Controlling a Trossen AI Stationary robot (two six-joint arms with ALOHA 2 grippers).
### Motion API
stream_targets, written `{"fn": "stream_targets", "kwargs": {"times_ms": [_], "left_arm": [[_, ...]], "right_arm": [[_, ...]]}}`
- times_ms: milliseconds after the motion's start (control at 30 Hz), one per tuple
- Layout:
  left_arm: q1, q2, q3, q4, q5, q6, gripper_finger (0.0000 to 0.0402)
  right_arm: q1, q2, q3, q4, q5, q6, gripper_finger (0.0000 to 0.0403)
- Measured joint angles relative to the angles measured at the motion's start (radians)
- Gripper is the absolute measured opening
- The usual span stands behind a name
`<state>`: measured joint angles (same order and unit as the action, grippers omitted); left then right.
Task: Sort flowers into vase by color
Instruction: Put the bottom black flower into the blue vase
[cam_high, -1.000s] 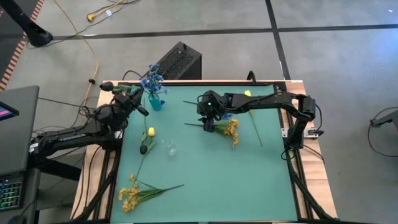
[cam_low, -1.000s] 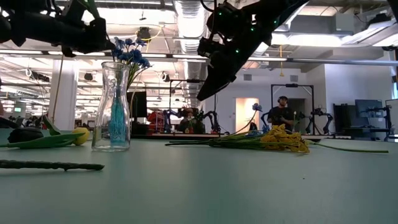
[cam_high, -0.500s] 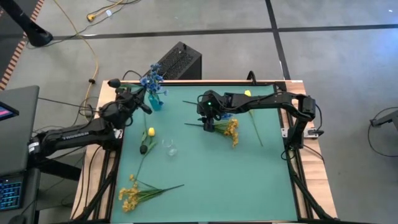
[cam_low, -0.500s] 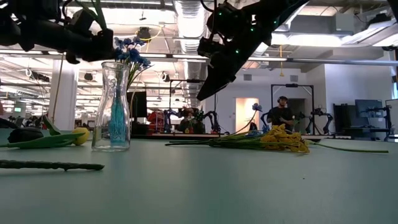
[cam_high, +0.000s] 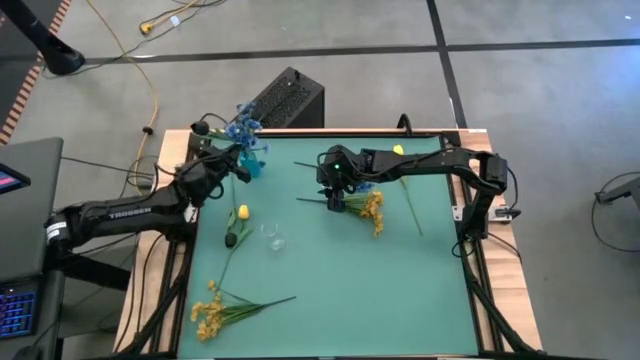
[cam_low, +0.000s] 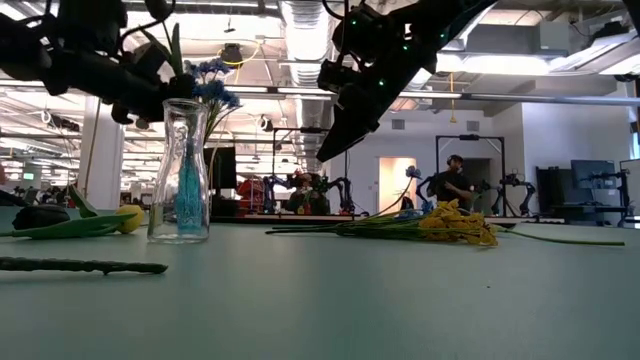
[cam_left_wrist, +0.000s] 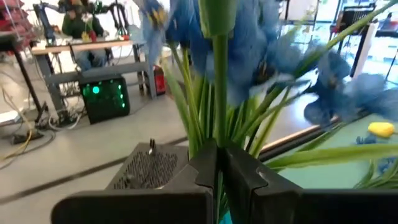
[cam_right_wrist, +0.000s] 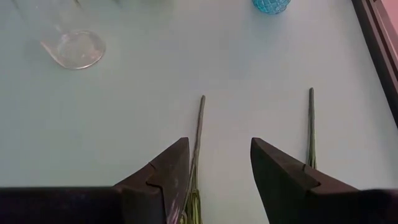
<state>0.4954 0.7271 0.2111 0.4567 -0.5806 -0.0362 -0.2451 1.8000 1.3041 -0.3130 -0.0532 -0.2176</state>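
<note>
Since the earlier frame, left gripper (cam_high: 222, 162) has advanced toward the vase (cam_high: 250, 165) at 11 o'clock. Low view: blue spray (cam_low: 208, 82) stands in the vase, thin green stalks. Left wrist: fingers (cam_left_wrist: 202, 168) clamp a green stem (cam_left_wrist: 216, 93). Right wrist: right gripper (cam_right_wrist: 219, 163) half-open, empty, above stems (cam_right_wrist: 198, 134).
</note>
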Motion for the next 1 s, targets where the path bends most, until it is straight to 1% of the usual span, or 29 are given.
{"fn": "stream_targets", "kwargs": {"times_ms": [433, 700, 767, 833, 1000], "left_arm": [[0.005, 0.125, 0.000, -0.001, -0.002, -0.063, 0.0000], [0.005, 0.144, 0.000, -0.001, -0.003, -0.073, 0.0002], [0.005, 0.143, 0.000, -0.002, -0.008, -0.064, 0.0012], [0.005, 0.143, 0.000, -0.009, -0.007, -0.051, 0.0029], [0.005, 0.142, 0.002, -0.071, 0.008, -0.051, 0.0091]], "right_arm": [[0.000, 0.000, 0.000, 0.000, 0.000, 0.000, 0.0195], [0.000, 0.000, 0.000, -0.001, 0.000, 0.000, 0.0195], [0.000, 0.000, 0.000, -0.002, 0.000, 0.000, 0.0195], [0.000, 0.000, 0.000, -0.005, 0.000, 0.000, 0.0195], [0.000, 0.000, 0.000, -0.008, 0.000, 0.000, 0.0195]]}}
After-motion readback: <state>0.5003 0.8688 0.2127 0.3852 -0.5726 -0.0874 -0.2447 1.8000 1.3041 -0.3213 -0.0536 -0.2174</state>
